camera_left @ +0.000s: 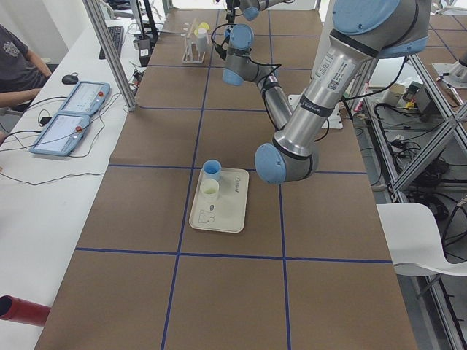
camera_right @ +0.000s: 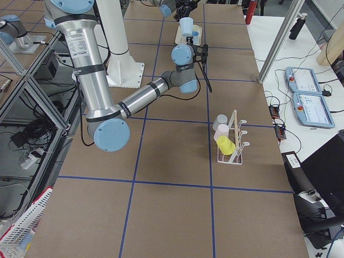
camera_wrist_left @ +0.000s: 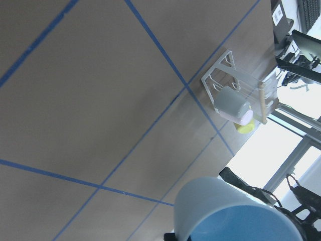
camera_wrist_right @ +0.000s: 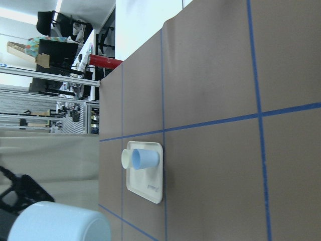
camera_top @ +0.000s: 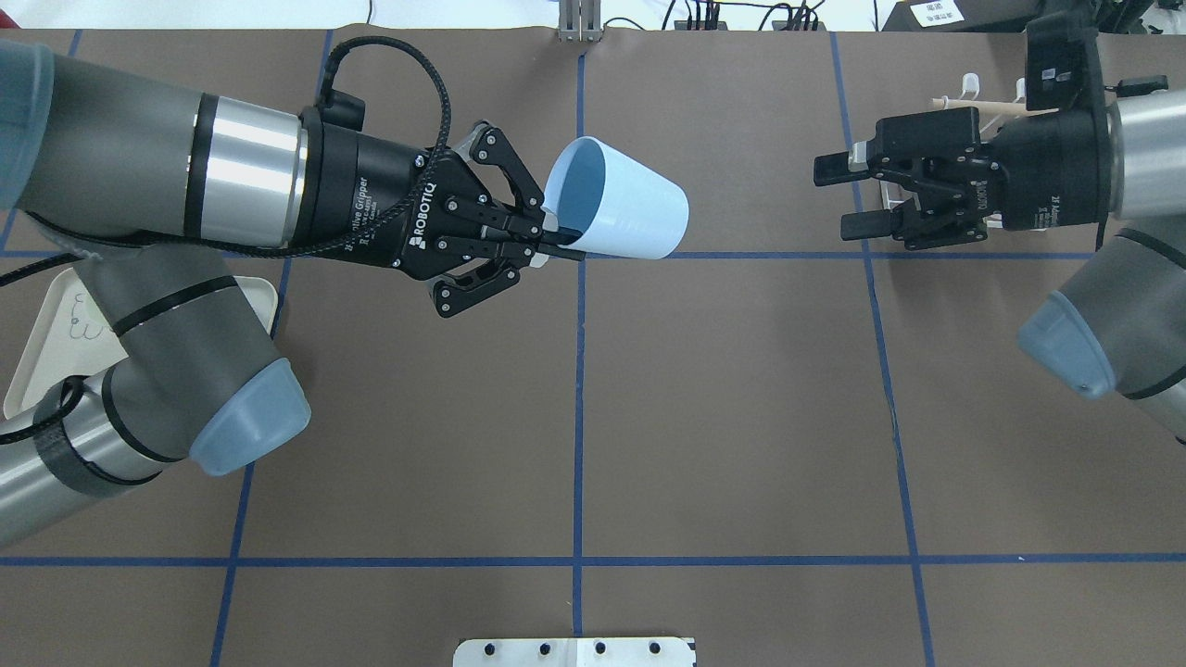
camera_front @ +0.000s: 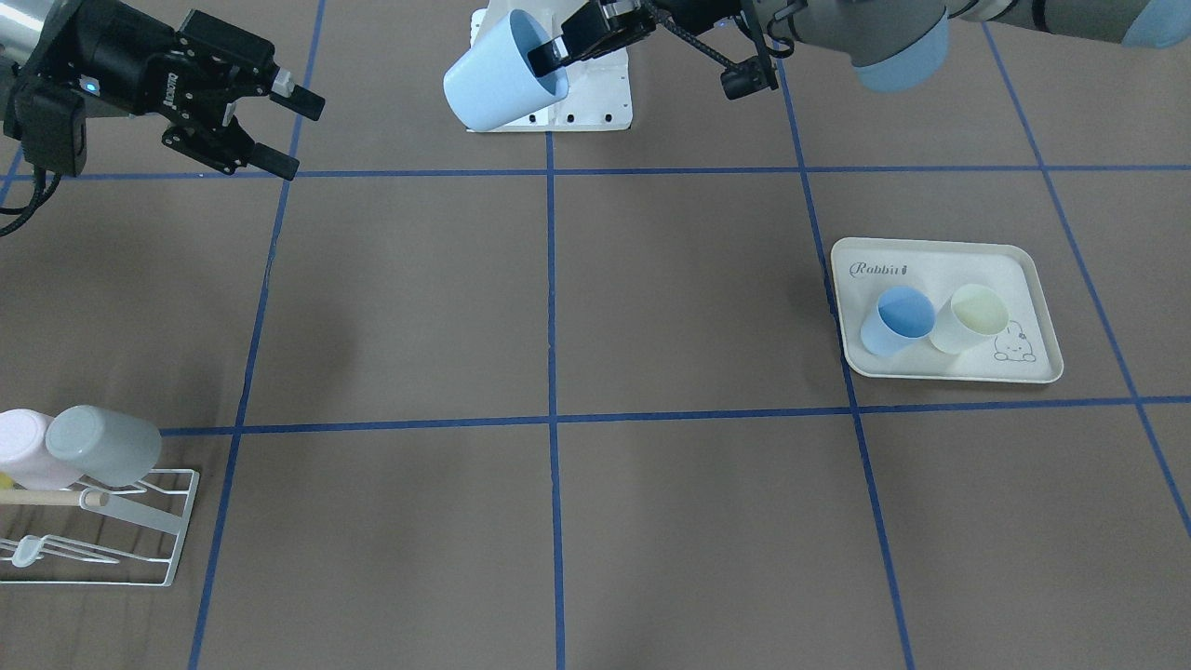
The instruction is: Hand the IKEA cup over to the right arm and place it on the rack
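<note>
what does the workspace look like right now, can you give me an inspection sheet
surface: brown table, blue tape grid
job's things: light blue cup held sideways in the air by its rim; rack on the robot's right holds a grey cup and a pink cup
clutter: cream tray with a blue cup and a pale yellow cup
grippers: left gripper shut on the light blue cup; right gripper open, empty
cables: black cable looped over the left wrist
surroundings: person seated at a side desk
</note>
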{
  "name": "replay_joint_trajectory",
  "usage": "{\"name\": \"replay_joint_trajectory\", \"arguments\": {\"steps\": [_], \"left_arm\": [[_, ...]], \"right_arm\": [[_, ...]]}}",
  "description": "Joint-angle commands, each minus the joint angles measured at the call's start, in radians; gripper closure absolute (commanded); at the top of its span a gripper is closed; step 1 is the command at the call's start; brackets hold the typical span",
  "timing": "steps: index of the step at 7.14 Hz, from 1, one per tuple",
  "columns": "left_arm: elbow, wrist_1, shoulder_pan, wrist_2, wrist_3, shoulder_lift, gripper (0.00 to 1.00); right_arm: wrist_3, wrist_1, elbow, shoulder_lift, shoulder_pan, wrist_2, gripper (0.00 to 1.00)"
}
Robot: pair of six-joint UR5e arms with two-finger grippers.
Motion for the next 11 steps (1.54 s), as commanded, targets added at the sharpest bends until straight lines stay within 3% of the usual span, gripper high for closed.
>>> {"name": "replay_joint_trajectory", "arguments": {"steps": [1,2,4,7,11], "left_arm": [[0.106,-0.286,0.001,0.098,-0.268,0.003,1.0],[0.155,-0.404,-0.001,0.112,-0.32,0.006,1.0],[0.167,-0.521,-0.002,0.17,-0.587,0.024,1.0],[0.153,-0.533,-0.001,0.169,-0.69,0.029,1.0],[0.135,-0.53,0.01,0.17,-0.743,0.022,1.0]], "right_arm": [[0.158,0.191,-0.002,0.031,-0.077,-0.139,0.02],[0.157,0.199,-0.002,0.037,-0.1,-0.163,0.02],[0.157,0.226,-0.005,0.078,-0.135,-0.207,0.02],[0.152,0.309,-0.065,0.126,-0.171,-0.25,0.02],[0.152,0.315,-0.101,0.175,-0.187,-0.327,0.02]]}}
